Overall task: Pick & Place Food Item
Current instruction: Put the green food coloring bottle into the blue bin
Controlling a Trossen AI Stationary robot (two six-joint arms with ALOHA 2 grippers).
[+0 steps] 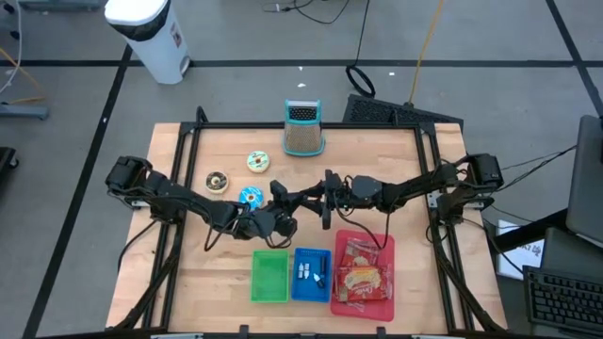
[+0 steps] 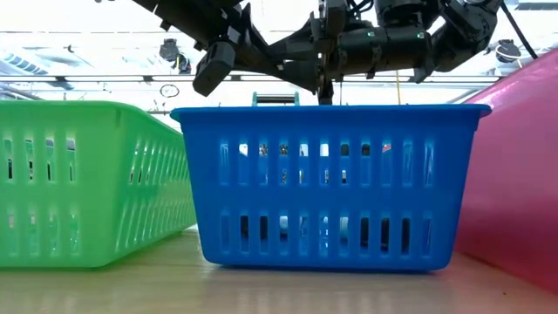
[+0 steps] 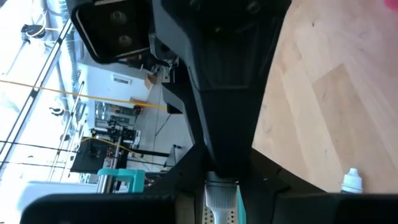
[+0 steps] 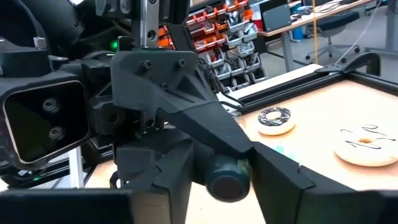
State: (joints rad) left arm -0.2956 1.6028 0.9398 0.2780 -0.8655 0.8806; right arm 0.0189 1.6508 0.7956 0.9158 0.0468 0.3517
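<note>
- L gripper is at table centre in the high view and reaches toward 3 o'clock. Its jaws are nearly together and look clamped on a small round bluish piece, which I take to be the food item. I can't tell what kind of food it is.
- R gripper faces it nose to nose, pointing toward 9 o'clock. In the right wrist view its fingers are apart, one either side of the piece, w/ no contact visible yet.
- Key relation: the piece is held off the table, straight ahead of the R gripper and just beside it, so this reads as a handover. The arms' shared line runs 9 to 3, and R is the nearer free tool.
- Bins sit at 6 o'clock from the meeting point. The red bin is nearest the R side and the blue bin is directly below.
- The blue donut lies on the table at 9 o'clock, under the L arm.
</note>
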